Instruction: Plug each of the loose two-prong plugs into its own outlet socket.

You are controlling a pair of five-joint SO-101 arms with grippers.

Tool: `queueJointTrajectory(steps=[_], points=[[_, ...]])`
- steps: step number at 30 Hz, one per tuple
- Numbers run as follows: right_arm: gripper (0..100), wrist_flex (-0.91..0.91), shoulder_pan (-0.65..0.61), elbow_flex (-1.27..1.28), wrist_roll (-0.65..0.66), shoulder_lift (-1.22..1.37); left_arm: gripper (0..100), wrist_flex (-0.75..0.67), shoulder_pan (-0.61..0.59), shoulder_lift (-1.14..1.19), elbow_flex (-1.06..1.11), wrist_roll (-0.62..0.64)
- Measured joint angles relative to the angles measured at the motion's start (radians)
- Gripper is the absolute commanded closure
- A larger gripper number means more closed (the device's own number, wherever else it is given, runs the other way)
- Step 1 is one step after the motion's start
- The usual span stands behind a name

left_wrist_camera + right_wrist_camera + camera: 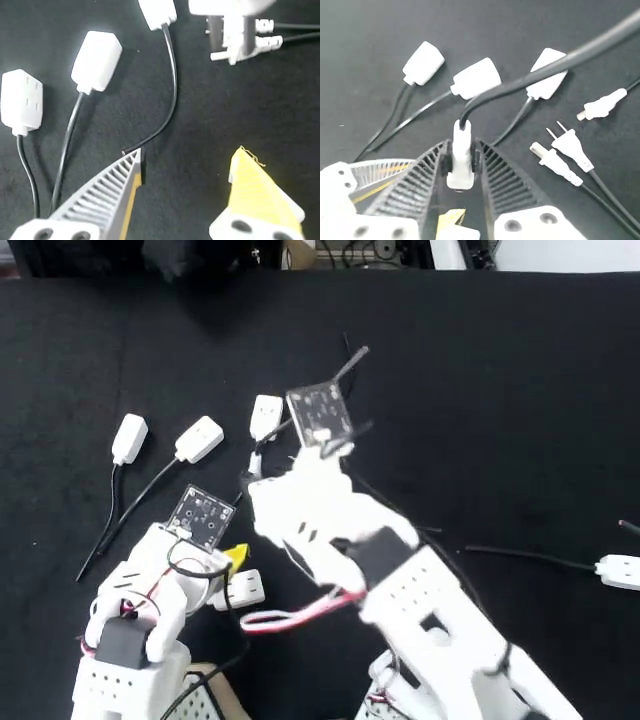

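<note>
The right gripper (461,144) is clamped shut on one slim white plug (460,167), whose black cable (540,75) arcs up and away from the jaws; its prongs are hidden. The left gripper (189,152) stands partly open over bare cloth, holding nothing. One of its fingers is ribbed grey plastic, the other is faced in yellow. In the high view a white block (246,588), much like the sockets, lies just beside that yellow tip.

Beyond the right gripper lie three loose plugs (568,145) (555,164) (603,105), all white. One of them shows two bare metal prongs.

Farther out, three sockets (423,62) (476,77) (547,72) sit in a loose row. They are rounded white blocks, each trailing a thin black cord.

Everything rests on a matt black cloth (500,390). Past its far edge is a strip of room (380,252) with tangled cables.
</note>
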Motion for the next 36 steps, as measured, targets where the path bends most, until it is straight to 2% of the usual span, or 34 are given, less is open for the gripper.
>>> queueJointTrajectory(steps=[6,13,16,30,36], points=[[98.6,-0.006,-0.055,0.149,0.000,-0.183,72,0.000,0.000,-0.005,-0.031,0.092],[98.6,-0.008,-0.072,0.175,-0.003,-0.222,72,0.000,0.023,-0.006,-0.144,0.244],[98.6,0.011,-0.084,0.175,-0.003,-0.227,72,0.000,0.055,-0.006,-0.158,0.256],[98.6,0.232,-0.112,0.086,0.000,-0.247,72,0.005,0.069,-0.003,-0.163,0.258],[98.6,0.373,-0.143,0.028,0.072,-0.233,72,0.002,0.026,-0.003,-0.164,0.258]])
